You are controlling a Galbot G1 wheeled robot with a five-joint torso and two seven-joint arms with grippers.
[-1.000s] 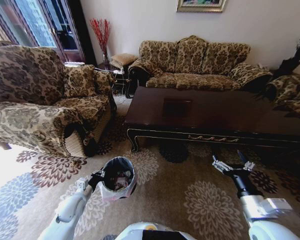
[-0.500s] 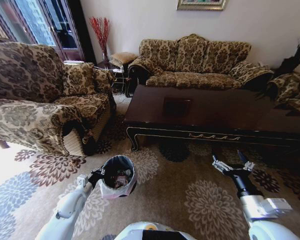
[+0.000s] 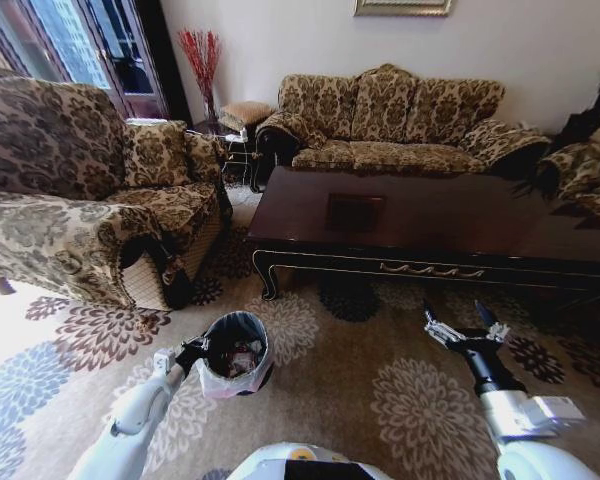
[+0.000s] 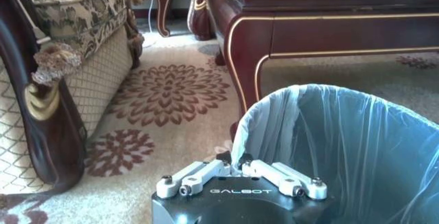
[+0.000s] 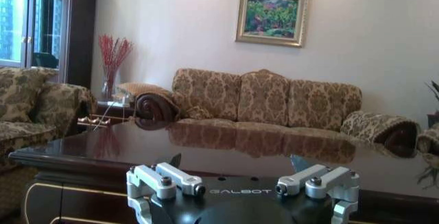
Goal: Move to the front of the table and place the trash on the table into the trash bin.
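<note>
Ahead, desk (image 3: pixel 430 225) lies long axis crosswise, top showing no trash | trash bin (image 3: pixel 234 352) low left, rim pinched by left hand (image 3: pixel 187 356), scraps inside | right hand (image 3: pixel 467 328) spread, nearer the desk's front edge.

The large low rectangular bench (image 3: pixel 430 225) of glossy dark brown wood stands on the patterned floor carpet (image 3: pixel 330 385), in front of the floral sofa (image 3: pixel 385 120). Its apron has a gold scroll trim, and its curved legs rest on the carpet (one corner leg is seen close in the left wrist view). The polished top reflects the sofa and the room; I see no loose items on it, only a darker square patch near the middle. The beige carpet carries large flower medallions in brown, white and blue.
</note>
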